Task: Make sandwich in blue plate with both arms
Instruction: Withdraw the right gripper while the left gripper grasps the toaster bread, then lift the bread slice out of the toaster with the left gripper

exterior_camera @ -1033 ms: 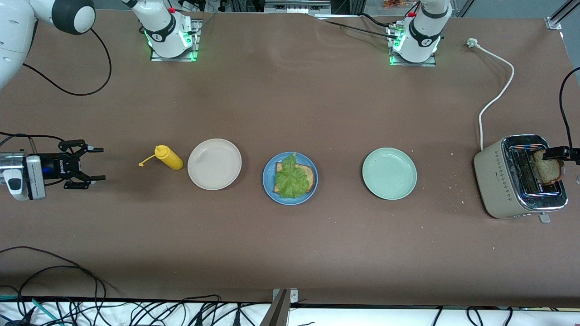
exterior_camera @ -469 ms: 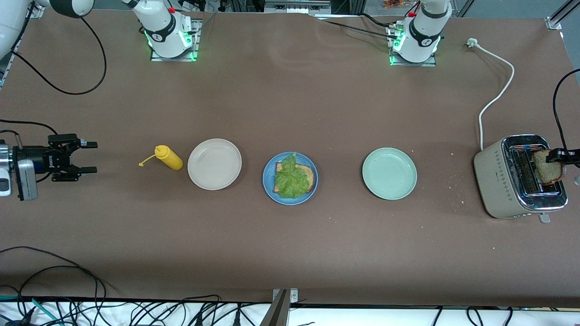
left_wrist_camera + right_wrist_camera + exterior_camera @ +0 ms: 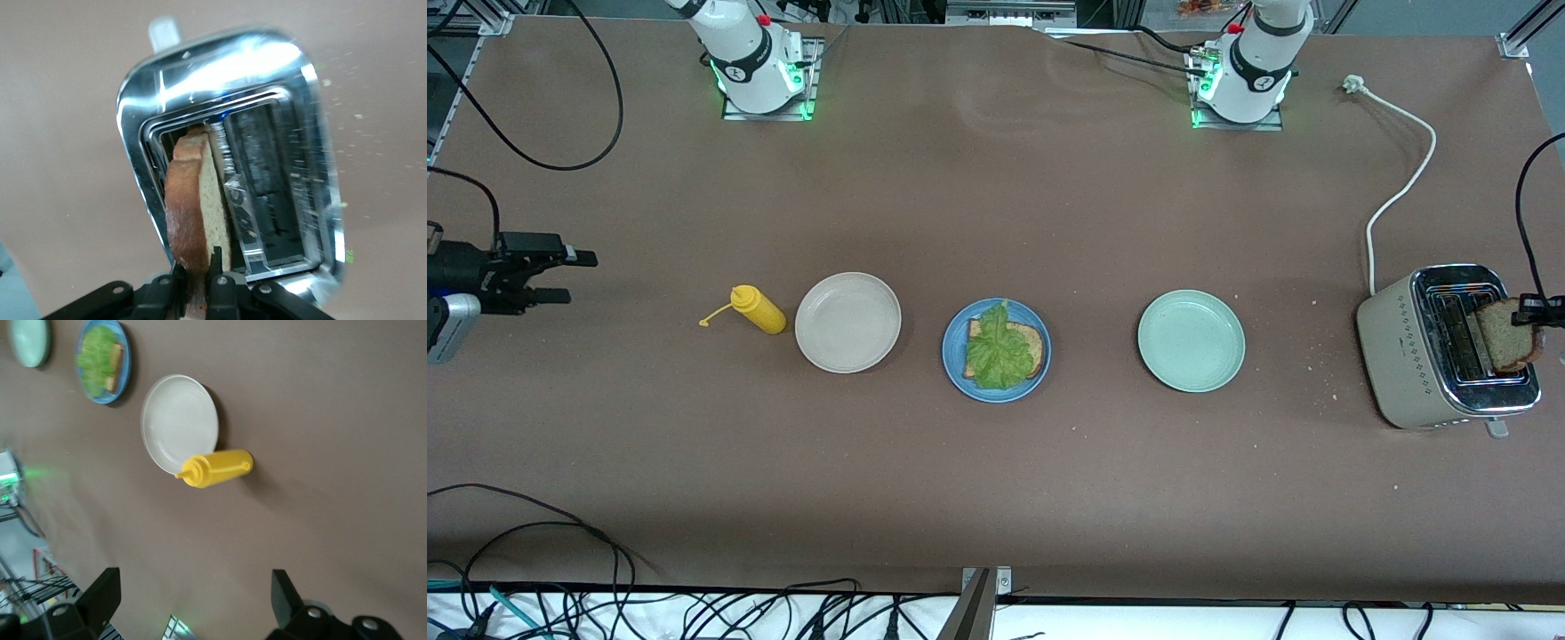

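The blue plate sits mid-table with one brown bread slice on it and a green lettuce leaf on top. My left gripper is shut on a second bread slice, holding it upright over the toaster slot. In the left wrist view the gripper pinches the slice by its edge above the toaster's chrome top. My right gripper is open and empty over the table at the right arm's end. It is also open in the right wrist view.
A yellow squeeze bottle lies beside a beige plate toward the right arm's end. A pale green plate sits between the blue plate and the toaster. The toaster's white cord runs toward the arm bases. Crumbs lie near the toaster.
My right gripper has drawn back toward the table's edge and higher up. My left gripper has closed on the bread slice.
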Action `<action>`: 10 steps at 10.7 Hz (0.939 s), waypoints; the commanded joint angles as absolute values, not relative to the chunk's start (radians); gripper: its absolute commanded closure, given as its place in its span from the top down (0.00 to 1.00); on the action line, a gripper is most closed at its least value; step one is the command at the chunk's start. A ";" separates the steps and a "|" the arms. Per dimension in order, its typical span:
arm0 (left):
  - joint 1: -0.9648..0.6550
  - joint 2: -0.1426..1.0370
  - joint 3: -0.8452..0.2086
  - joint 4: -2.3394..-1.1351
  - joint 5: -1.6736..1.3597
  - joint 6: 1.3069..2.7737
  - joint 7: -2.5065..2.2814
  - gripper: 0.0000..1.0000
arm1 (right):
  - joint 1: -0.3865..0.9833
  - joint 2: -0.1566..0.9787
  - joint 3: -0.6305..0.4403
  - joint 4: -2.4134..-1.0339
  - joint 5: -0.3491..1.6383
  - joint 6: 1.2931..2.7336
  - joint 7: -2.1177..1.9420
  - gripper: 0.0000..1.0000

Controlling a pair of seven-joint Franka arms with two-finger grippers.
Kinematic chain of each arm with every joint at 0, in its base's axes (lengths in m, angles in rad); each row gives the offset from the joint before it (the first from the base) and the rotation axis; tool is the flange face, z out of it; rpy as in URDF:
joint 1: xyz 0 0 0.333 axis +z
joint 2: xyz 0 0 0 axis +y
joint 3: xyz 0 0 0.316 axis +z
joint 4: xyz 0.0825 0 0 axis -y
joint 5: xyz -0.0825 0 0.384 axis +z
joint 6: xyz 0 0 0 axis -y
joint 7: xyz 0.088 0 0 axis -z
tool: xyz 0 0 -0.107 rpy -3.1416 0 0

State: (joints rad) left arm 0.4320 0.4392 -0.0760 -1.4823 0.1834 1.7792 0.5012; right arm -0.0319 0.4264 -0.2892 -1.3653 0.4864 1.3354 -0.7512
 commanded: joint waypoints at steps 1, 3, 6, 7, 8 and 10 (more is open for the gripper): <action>0.428 0.338 -0.133 -1.381 0.166 1.568 0.531 0.00 | -0.037 0.217 -0.135 -1.523 0.193 1.452 -0.437 1.00; 0.428 0.292 -0.146 -1.312 0.152 1.444 0.531 0.00 | -0.038 0.132 -0.107 -1.587 0.108 1.517 -0.280 1.00; 0.428 0.258 -0.155 -1.250 0.052 1.277 0.529 0.00 | -0.038 0.052 -0.029 -1.638 -0.011 1.558 0.007 1.00; 0.428 0.256 -0.169 -1.252 0.005 1.212 0.525 0.00 | -0.040 0.043 -0.014 -1.637 -0.014 1.587 0.030 1.00; 0.428 0.258 -0.172 -1.250 -0.059 1.192 0.509 0.00 | -0.041 0.041 -0.008 -1.637 -0.002 1.647 0.035 1.00; 0.369 0.270 -0.218 -1.255 -0.107 1.189 0.422 0.00 | -0.044 0.026 -0.008 -1.634 0.012 1.644 0.017 1.00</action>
